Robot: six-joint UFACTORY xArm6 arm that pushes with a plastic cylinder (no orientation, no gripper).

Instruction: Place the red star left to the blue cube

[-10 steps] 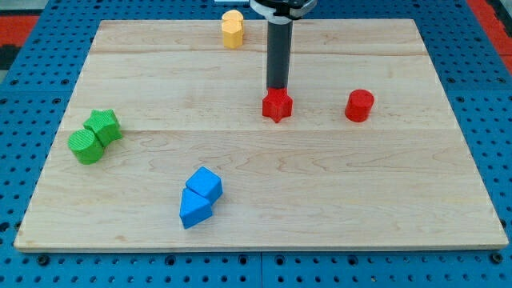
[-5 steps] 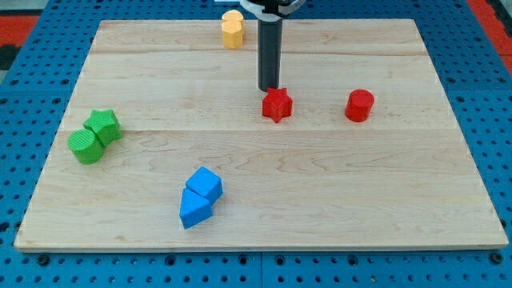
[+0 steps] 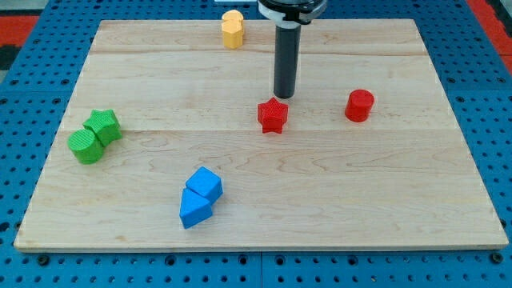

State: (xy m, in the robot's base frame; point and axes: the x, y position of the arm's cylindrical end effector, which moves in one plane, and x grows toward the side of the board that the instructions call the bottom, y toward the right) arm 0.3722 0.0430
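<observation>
— Red star point(image 3: 273, 115) sits mid-bench, well up and to the view's right of the blue cube point(image 3: 206, 183). Why's the tool there?

— Its tip point(image 3: 285, 95) stands just above-right of the star, gripping nothing; I'd guess to shove it down-left, past the cube's left side.

My tip point(image 3: 286, 96) stands just above and slightly to the view's right of the red star point(image 3: 273, 115), close by it (whether they touch cannot be told). The red cylinder point(image 3: 359, 106) sits well off to the view's right of the star. The blue cube point(image 3: 206, 184) lies toward the view's bottom left, touching a second blue block point(image 3: 194, 210) below it. A green star point(image 3: 104, 126) and green cylinder point(image 3: 86, 147) touch near the wooden board's point(image 3: 384, 200) left edge. A yellow block point(image 3: 232, 29) stands at the top.
</observation>
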